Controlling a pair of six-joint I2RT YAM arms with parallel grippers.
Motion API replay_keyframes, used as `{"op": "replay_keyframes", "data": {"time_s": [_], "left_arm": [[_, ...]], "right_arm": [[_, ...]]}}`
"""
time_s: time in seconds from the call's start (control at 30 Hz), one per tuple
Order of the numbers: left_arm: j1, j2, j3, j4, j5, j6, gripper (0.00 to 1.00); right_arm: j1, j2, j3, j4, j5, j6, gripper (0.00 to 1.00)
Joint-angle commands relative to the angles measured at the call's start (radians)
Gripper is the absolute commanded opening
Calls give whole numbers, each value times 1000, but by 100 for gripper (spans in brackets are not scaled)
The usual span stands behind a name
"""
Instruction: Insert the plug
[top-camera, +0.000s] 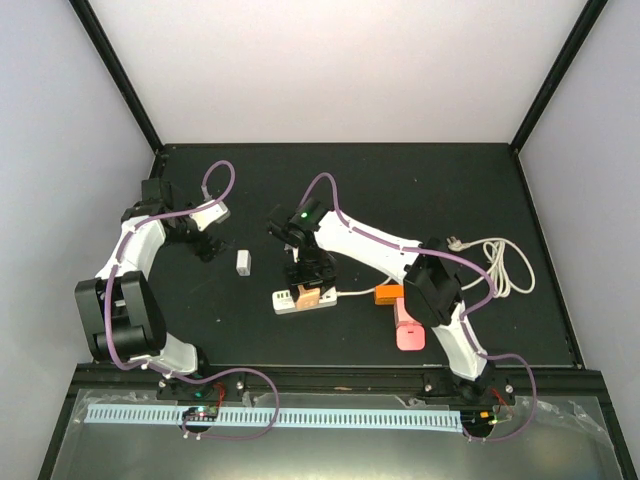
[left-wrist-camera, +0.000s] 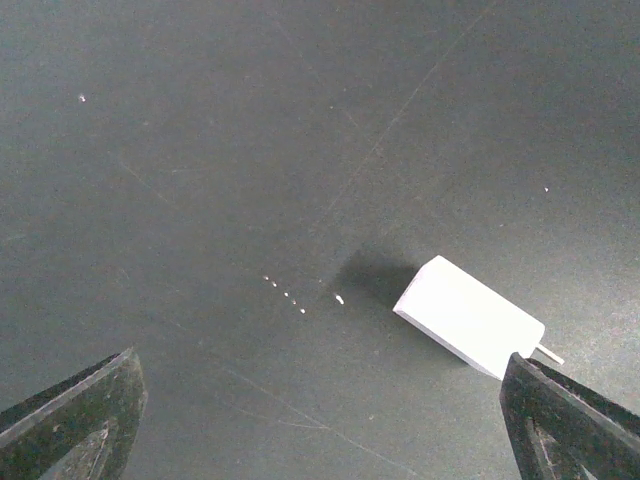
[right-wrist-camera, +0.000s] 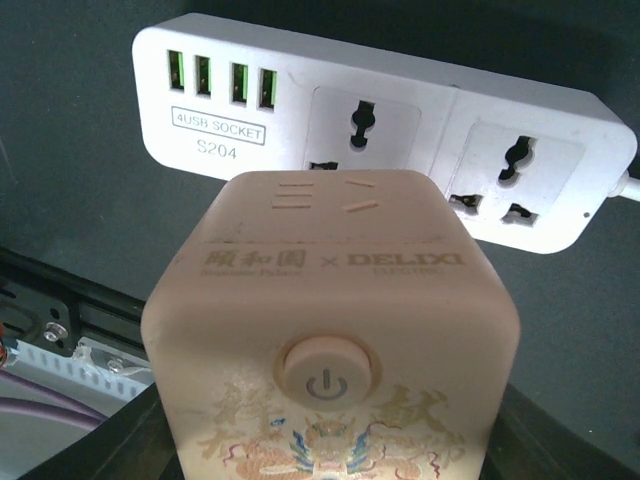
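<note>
Misalignment risk: my right gripper (right-wrist-camera: 330, 455), clamped on the peach cube plug (right-wrist-camera: 330, 300), may miss the white power strip (right-wrist-camera: 450, 100) socket; left gripper (left-wrist-camera: 325, 420) stands apart.

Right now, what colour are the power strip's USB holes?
Green USB holes; the right wrist view shows them best.

Peach cube plug (right-wrist-camera: 335, 330) over white power strip (right-wrist-camera: 445, 100), at socket nearest USB ports (right-wrist-camera: 220, 85).
</note>
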Motion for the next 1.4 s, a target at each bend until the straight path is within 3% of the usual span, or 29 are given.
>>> {"op": "replay_keyframes", "data": {"time_s": [0.0,0.63,1.37], "left_arm": [[4,10,6,23,5,-14,99],[4,16,-16,53,9,-2,99],[4,4,-42,103,36,5,99]], "right_arm": [[6,22,37,-14,31,18,1],[5,69,50,-12,51,43,1],[45,129,112,-58,131,189,1]]}}
